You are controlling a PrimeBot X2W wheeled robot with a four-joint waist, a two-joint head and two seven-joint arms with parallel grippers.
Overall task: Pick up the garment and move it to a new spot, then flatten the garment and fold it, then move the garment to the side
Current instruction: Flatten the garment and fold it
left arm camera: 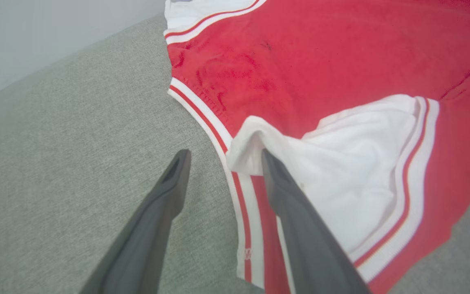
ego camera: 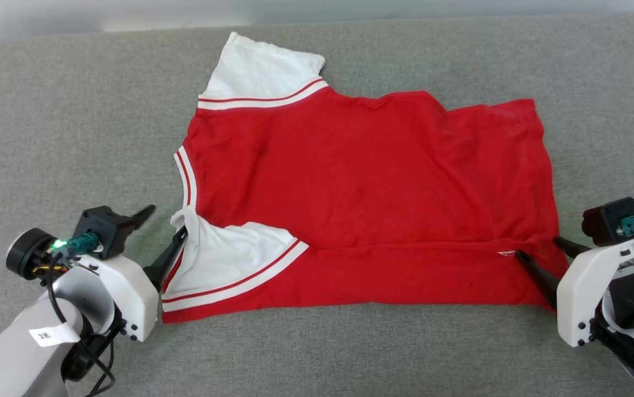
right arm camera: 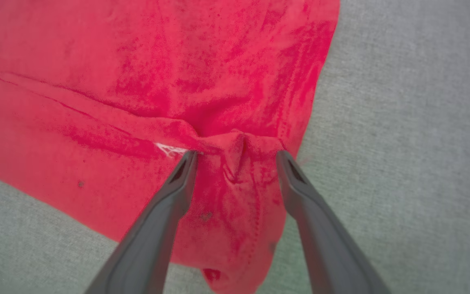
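Broadly, the grey fabric surface (ego camera: 74, 138) stretches well past the garment (ego camera: 361, 182) on every side but the far one. The garment lies spread at the middle, its near long edge folded over. The left end effector (ego camera: 167, 220) gapes wide and empty, one finger against the white near sleeve. The right end effector (ego camera: 537, 247), equally spread, straddles the bunched hem corner, gripping nothing.

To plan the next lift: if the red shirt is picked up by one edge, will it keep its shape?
Probably not: the garment lies in soft creases, one side folded over, so it should droop. It seems light: thin cloth puckers within the open right claw. The grey surface may drag it.
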